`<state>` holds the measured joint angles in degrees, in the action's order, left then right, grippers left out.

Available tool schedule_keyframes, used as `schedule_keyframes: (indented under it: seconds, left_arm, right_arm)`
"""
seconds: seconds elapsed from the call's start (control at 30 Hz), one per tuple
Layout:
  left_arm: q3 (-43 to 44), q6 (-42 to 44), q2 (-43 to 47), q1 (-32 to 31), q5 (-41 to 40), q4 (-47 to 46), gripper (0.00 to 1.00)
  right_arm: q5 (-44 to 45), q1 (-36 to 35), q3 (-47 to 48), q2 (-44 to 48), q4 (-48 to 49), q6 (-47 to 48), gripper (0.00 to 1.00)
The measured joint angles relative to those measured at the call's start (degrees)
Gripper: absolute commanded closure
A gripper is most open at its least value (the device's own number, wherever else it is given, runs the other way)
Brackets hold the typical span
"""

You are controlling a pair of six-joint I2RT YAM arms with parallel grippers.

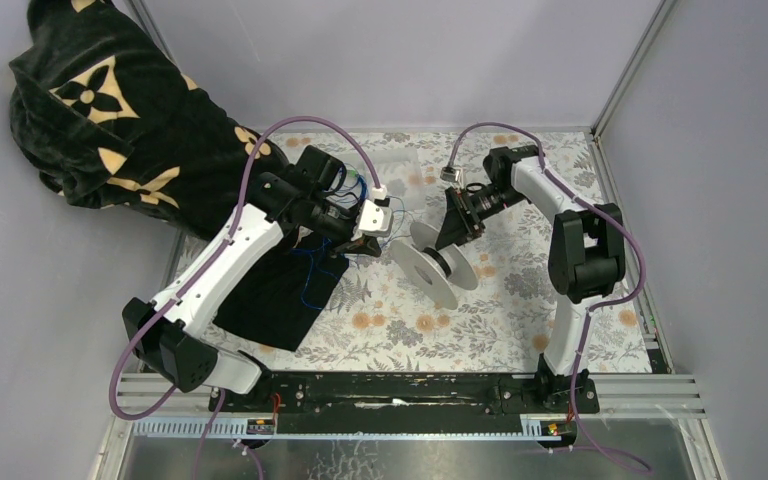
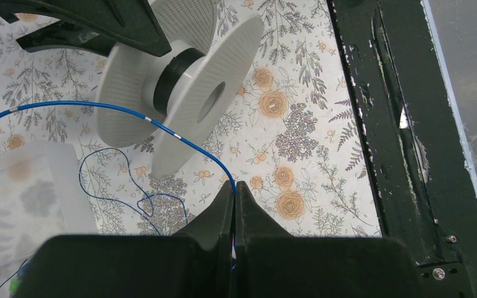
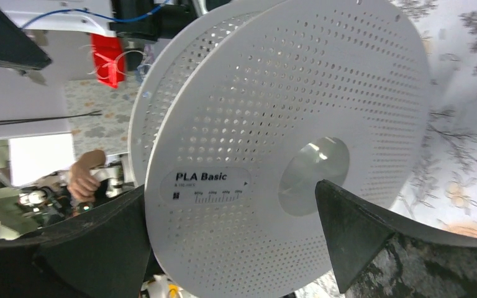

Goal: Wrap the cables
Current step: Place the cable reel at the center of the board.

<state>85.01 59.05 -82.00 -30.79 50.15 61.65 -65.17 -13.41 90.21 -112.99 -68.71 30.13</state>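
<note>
Fingers (image 2: 214, 217) of the left gripper (image 2: 235, 192) are pressed tight together, pinching a bright blue cable (image 2: 130, 112) right at their tips. From there the cable rises and arcs left, passing in front of the near flange of a white spool (image 2: 186, 105) before leaving the left edge of the wrist view. A thinner, darker blue cable (image 2: 109, 180) lies in a loose loop on the floral tablecloth (image 2: 298, 124) just below the spool. The spool sits tilted on the table between the two arms, its black hub showing between the perforated flanges. The right gripper (image 3: 230, 192) stands wide open, one finger at each side of the flange that carries a "PLA Basic" label; whether the fingers touch the spool cannot be told. A clear plastic box stands beside the left gripper, and I cannot tell whether anything is in it. More blue strands (image 1: 315, 265) straggle over a black cloth (image 1: 280, 300) under the left arm. A black blanket with tan flowers (image 1: 110, 110) is heaped in the far left corner.
</note>
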Motion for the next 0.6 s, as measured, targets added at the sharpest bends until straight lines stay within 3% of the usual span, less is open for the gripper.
schedule_keyframes:
  seconds: [0.3, 0.6]
  left_arm:
    - [0.00, 0.02, -1.44, -0.07, -0.52, -0.13, 1.00]
    - [0.00, 0.02, -2.21, -0.33, -1.07, -0.17, 1.00]
  right_arm:
    - [6.80, 0.28, 1.60, 0.00, 0.04, 2.60, 0.13]
    - [11.23, 0.28, 1.86, 2.73, 0.66, 2.54, 0.17]
